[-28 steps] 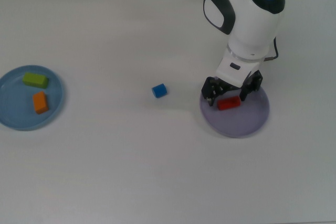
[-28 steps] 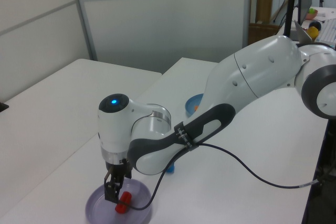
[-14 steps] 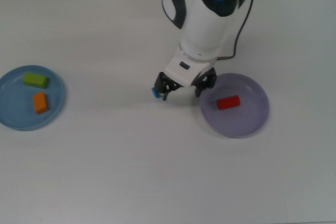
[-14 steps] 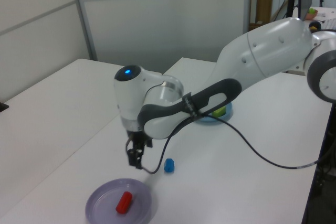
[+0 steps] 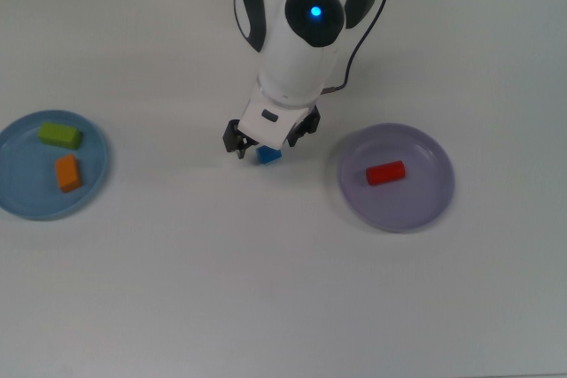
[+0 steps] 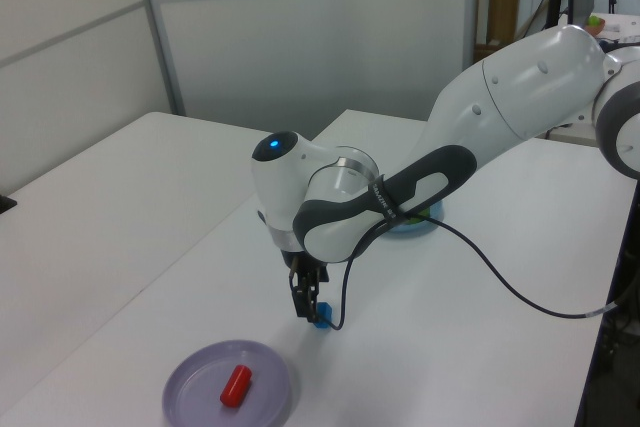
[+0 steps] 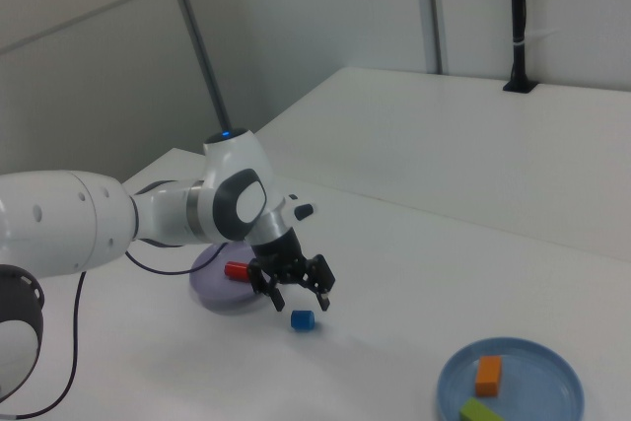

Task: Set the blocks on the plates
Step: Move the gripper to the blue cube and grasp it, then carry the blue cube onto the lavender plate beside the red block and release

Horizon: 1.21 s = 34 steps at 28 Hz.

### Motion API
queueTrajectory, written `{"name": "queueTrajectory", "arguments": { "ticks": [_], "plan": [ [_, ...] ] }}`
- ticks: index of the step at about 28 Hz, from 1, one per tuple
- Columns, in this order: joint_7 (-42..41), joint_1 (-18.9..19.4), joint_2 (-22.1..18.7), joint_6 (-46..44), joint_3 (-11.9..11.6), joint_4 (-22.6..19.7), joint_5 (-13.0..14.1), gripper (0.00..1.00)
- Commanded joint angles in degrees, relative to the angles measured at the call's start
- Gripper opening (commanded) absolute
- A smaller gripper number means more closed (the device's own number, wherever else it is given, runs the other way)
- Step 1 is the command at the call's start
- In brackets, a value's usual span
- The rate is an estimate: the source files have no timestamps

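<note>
With green block (image 5: pixel 59 135) and orange block (image 5: pixel 68 173) on blue plate (image 5: pixel 92 196) at nine o'clock, red block (image 5: pixel 386 173) on purple plate (image 5: pixel 425 205) at three, only central blue block (image 5: pixel 269 155) left, under spread, empty gripper (image 5: pixel 267 142).

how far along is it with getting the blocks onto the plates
Three of four look done: the green block and orange block lie on the light blue plate, the red block on the lavender plate. In hand: the open gripper hangs above the blue block, which sits on the table, ungrasped.
</note>
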<state>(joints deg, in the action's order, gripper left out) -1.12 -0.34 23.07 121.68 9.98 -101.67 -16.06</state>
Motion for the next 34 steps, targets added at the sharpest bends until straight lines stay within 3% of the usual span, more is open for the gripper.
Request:
{"name": "queueTrajectory", "arguments": {
  "ticks": [1, 2, 3, 7, 13, 15, 20, 25, 30, 34],
  "plan": [
    [-2.3, -1.1, -0.7, 0.0, 0.1, -2.2, 0.3, 0.86],
    [-2.3, -1.1, -0.6, 0.0, 0.1, -2.2, 0.4, 0.81],
    [-2.2, -1.1, -0.5, 0.0, 0.1, -2.3, 0.4, 0.69],
    [-2.1, -1.0, -0.4, 0.0, 0.2, -2.7, 0.4, 0.67],
    [-1.8, -0.6, -0.5, 0.0, 0.5, -2.4, 0.5, 0.36],
    [-1.9, -0.6, -0.6, 0.0, 0.5, -2.0, 2.1, 0.25],
    [-2.2, -0.4, -0.5, 0.3, 0.5, -0.9, 3.9, 0.16],
    [-2.0, -0.4, -1.4, 0.1, 0.7, 0.2, 4.4, 0.15],
    [-1.2, -0.2, -1.6, -0.2, 3.8, 3.9, 7.0, 0.15],
    [3.0, 2.8, -1.3, 0.3, 4.9, 4.5, 6.3, 0.15]
  ]
}}
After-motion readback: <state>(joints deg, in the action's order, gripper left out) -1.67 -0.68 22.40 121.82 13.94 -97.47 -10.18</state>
